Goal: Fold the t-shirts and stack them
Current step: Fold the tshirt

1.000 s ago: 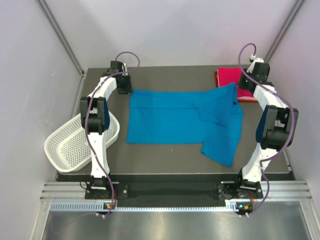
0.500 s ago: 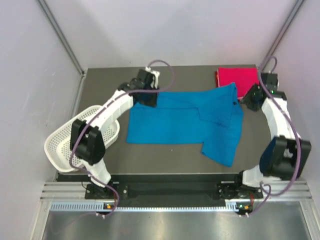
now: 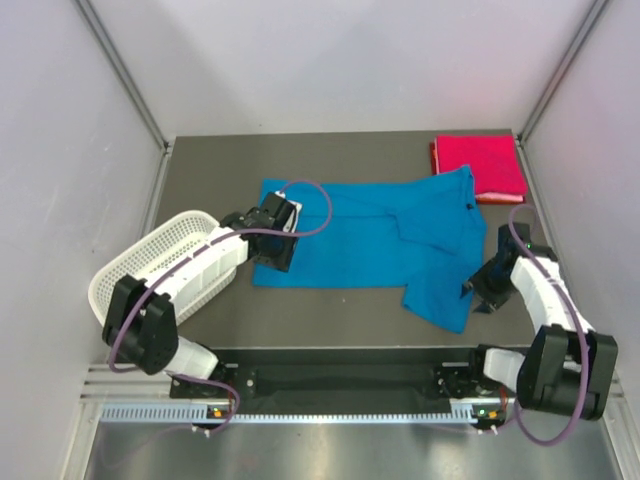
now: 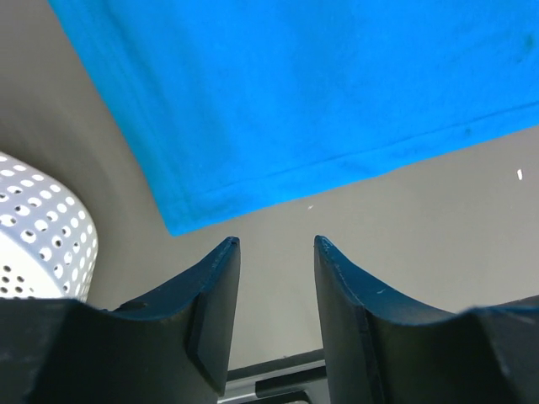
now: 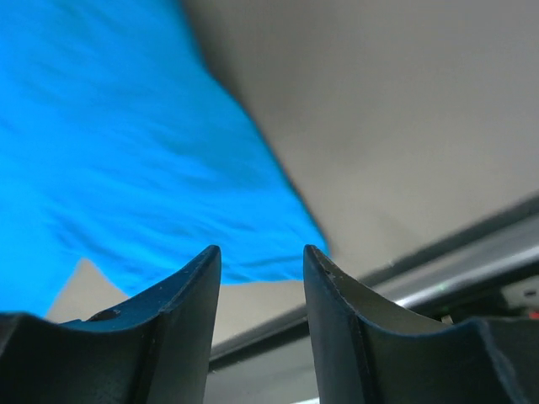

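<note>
The blue t-shirt [image 3: 370, 240] lies spread on the dark table, one flap folded down at its right. The pink-red t-shirt [image 3: 478, 165] lies folded at the back right corner. My left gripper [image 3: 270, 256] is open and empty over the blue shirt's near left corner; the left wrist view shows that corner [image 4: 278, 101] just beyond my fingertips [image 4: 227, 252]. My right gripper [image 3: 476, 293] is open and empty beside the shirt's near right corner, which fills the right wrist view [image 5: 135, 160].
A white mesh basket [image 3: 150, 275] hangs over the table's left edge, close to my left arm; it also shows in the left wrist view [image 4: 38, 240]. The table's front edge and metal rail [image 3: 350, 385] run on the near side of both grippers.
Both arms swung from the far edge of the table toward the near side. The left gripper came to the shirt's near left corner, the right to its near right corner.
</note>
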You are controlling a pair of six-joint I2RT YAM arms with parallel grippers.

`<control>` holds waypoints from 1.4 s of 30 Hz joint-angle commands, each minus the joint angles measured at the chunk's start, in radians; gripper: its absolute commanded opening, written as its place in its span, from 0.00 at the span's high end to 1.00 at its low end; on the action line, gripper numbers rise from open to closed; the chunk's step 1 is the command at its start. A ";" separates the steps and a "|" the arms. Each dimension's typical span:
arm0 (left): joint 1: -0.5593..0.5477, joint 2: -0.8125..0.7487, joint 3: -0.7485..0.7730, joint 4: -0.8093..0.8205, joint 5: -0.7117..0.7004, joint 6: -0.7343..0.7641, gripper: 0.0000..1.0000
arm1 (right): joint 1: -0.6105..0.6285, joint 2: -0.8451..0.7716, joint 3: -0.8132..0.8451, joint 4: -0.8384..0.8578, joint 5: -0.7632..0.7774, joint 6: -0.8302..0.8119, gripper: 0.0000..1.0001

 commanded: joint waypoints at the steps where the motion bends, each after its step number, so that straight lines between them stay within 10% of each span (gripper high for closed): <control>1: -0.007 -0.045 -0.023 0.014 -0.035 0.032 0.53 | 0.011 -0.091 -0.054 -0.051 0.011 0.071 0.54; 21: -0.007 -0.031 0.055 -0.066 -0.008 -0.034 0.55 | 0.129 -0.035 -0.252 0.078 0.001 0.295 0.60; 30: -0.009 -0.085 0.037 -0.066 -0.027 -0.052 0.56 | 0.143 -0.049 -0.189 0.028 0.072 0.282 1.00; 42: -0.067 0.059 0.087 -0.054 -0.073 0.145 0.57 | 0.143 -0.139 0.021 -0.016 0.083 0.147 1.00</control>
